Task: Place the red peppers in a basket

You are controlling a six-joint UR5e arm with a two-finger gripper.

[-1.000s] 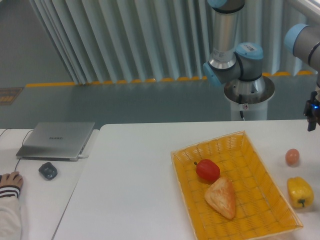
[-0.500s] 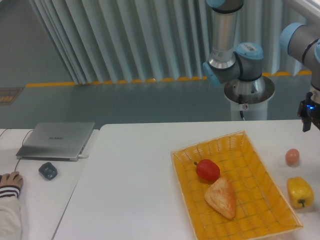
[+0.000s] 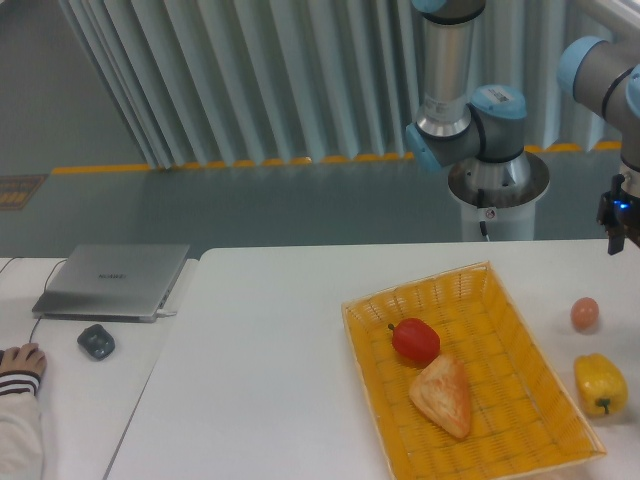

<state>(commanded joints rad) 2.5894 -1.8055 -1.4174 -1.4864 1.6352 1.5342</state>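
No legible text anywhere. Laptop (image 3: 112,281), at 9 o'clock on the side table: small mark centred on its closed lid, too small to read. Robot base (image 3: 497,187), at 1 o'clock behind the table: small red-and-white sticker near its lower edge, unreadable. No numbers, brands or signs can be read.

Even, cool overhead light; soft faint shadows, mild glare on the table (image 3: 270,350); the picture looks slightly soft.
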